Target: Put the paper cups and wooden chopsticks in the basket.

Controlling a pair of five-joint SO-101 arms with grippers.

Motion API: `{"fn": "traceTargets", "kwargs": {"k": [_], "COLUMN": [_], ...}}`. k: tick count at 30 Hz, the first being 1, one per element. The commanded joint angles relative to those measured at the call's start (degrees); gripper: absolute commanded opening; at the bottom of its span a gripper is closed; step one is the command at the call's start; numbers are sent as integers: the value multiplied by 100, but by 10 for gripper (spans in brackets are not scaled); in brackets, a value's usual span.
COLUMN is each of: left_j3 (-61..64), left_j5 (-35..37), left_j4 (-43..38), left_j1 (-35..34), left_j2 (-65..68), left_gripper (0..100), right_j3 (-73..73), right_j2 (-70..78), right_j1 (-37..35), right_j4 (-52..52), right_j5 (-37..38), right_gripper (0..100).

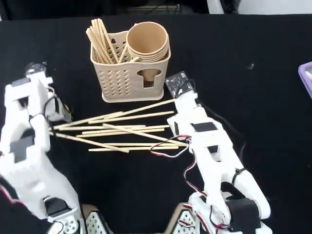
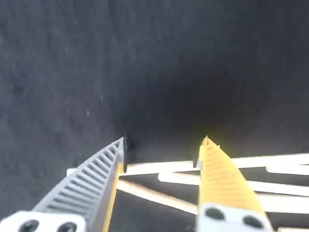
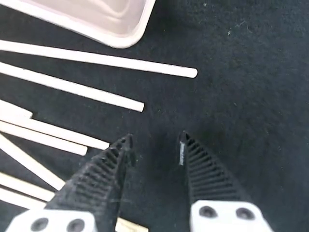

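Observation:
A beige slotted basket stands at the back centre of the black table, holding stacked paper cups and several wooden chopsticks. Several more chopsticks lie scattered in front of it. My left gripper is open low over the left ends of the loose chopsticks, its fingertips just past them. My right gripper is open just past the right ends of the chopsticks, above bare cloth, with the basket's corner ahead.
A purple object sits at the table's right edge. The left arm and right arm flank the chopstick pile. Red and black wires loop near the right arm over the chopsticks' ends.

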Motion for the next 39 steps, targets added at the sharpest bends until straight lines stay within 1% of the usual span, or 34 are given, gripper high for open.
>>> {"fn": "traceTargets", "kwargs": {"k": [1, 4, 6, 11, 14, 18, 21, 23, 27, 29, 31, 35, 39], "left_j3": [2527, 3626, 4066, 4690, 5130, 5974, 6703, 7081, 7565, 7679, 7688, 7705, 7705], "left_j5": [-97, -97, -62, -44, -44, -44, -53, -79, -53, -53, -53, -44, -44], "left_j4": [-1433, -2207, -2435, -2426, -2426, -2426, -2435, -2435, -2435, -2435, -2435, -2435, -2435], "left_j1": [418, 532, 532, 268, 4, -330, -426, -426, -382, -382, -418, -418, -418], "left_j2": [-1767, -2752, -3367, -4897, -5846, -6910, -7508, -7745, -7947, -7947, -7974, -7947, -7947], "left_gripper": [245, 245, 246, 246, 247, 248, 249, 250, 250, 248, 246, 245, 245], "right_j3": [-13, -4, -4, -4, -13, -40, -13, -4, -4, 4, 4, 4, 13], "right_j2": [-4, -4, -4, -4, -40, -57, -48, -13, -4, -4, -4, -4, 4], "right_j1": [53, 53, 53, -53, -448, -1002, -1292, -1407, -1451, -1459, -1477, -1820, -1837], "right_j4": [-149, -149, -149, -97, 246, 686, 853, 932, 1160, 1222, 1380, 1802, 1969], "right_j5": [-18, -18, -18, 62, 563, 888, 1486, 1758, 1855, 1960, 2251, 2787, 2945], "right_gripper": [152, 152, 152, 155, 156, 156, 157, 171, 265, 267, 252, 226, 226]}}
